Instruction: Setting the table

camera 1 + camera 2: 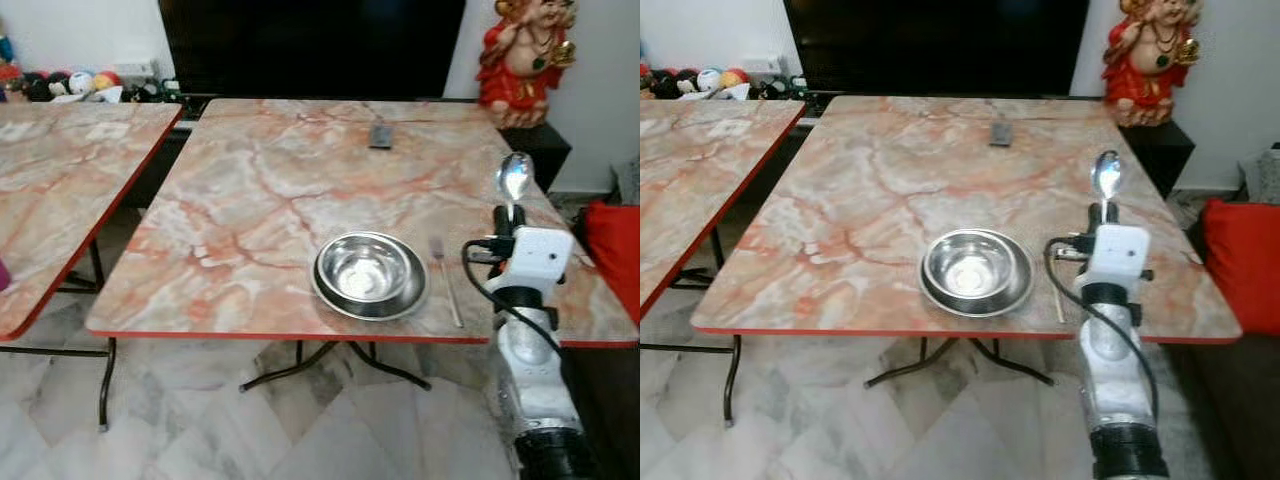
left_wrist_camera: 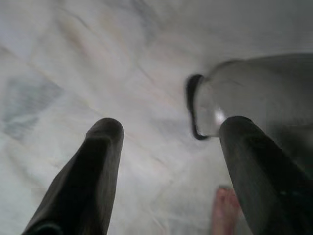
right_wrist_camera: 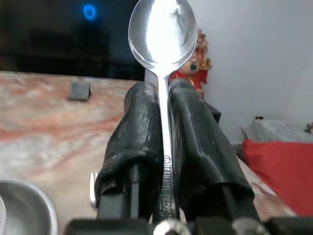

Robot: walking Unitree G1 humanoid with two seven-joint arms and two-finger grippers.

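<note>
The shiny steel spoon (image 3: 162,34) was clamped by its handle between the two black fingers of the right gripper (image 3: 164,147), bowl end upward, above the near right part of the marbled pink folding surface with the red edge (image 1: 250,200). The step in hand seemed to be placing the spoon, and the place setting was partly done. Next, I judged, the spoon had to be lowered and laid flat on the bare strip to the right of the round steel bowl (image 1: 370,272), beyond the thin steel fork (image 1: 446,280) that already lay just beside that bowl.

The bowl sat on a round steel plate (image 1: 340,298) near the front edge, and it looked empty. Far behind the bowl, a small dark flat object (image 1: 380,135) lay on the surface.

The left gripper (image 2: 168,161) hung over the pale marble floor (image 2: 73,58), its fingers wide apart and holding nothing.
</note>
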